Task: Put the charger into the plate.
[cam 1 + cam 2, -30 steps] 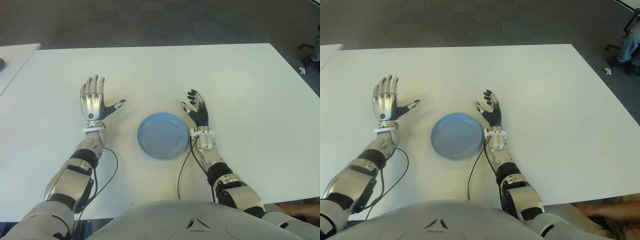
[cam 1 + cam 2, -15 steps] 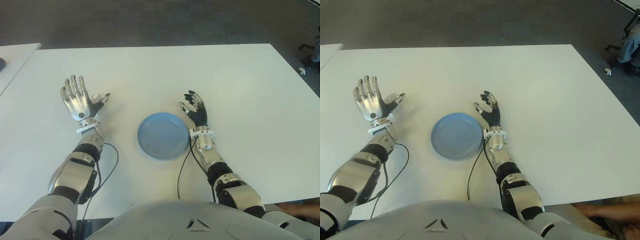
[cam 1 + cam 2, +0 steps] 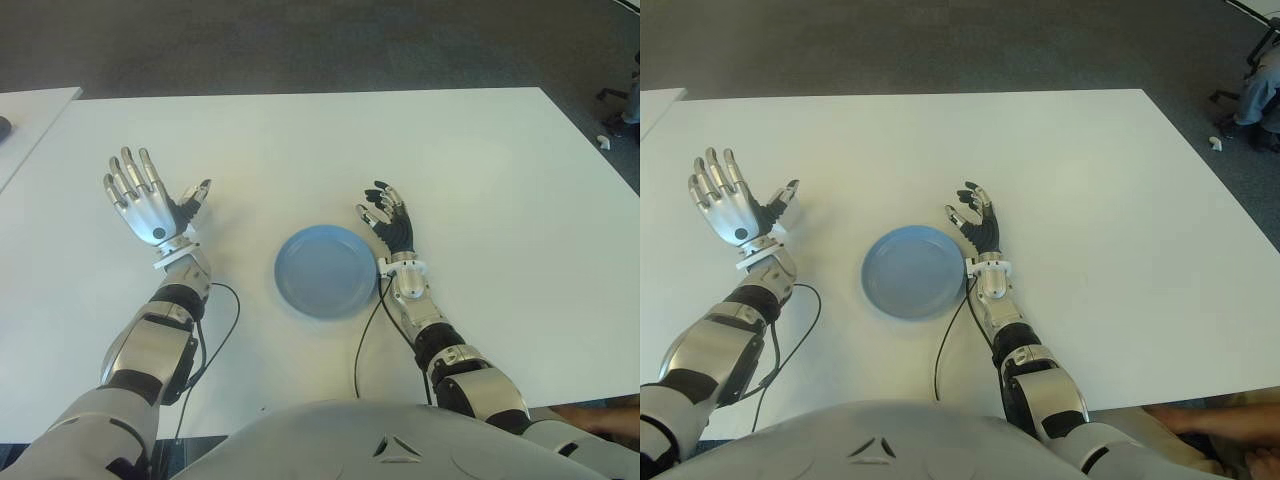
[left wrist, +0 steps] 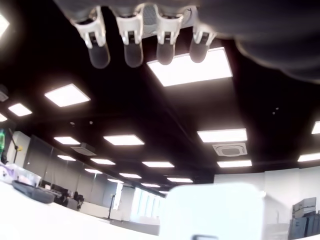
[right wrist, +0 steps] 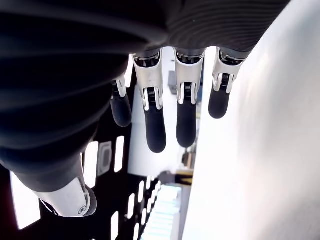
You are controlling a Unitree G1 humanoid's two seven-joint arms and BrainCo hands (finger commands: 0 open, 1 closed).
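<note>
My left hand (image 3: 150,205) and right hand (image 3: 388,218) flank the blue plate (image 3: 327,271) at frame centre on the tabletop (image 3: 480,180) — both spread, holding nothing. A white charger shows on the table by my left hand.

Showed the right hand (image 5: 165,107) from close by, its four dark-tipped fingers (image 5: 155,131) extended and spread, with nothing held. Had the thumb (image 5: 70,200) standing apart. Ran a white table surface (image 5: 260,165) alongside the fingers, with bright ceiling lights (image 5: 90,165) beyond.
</note>
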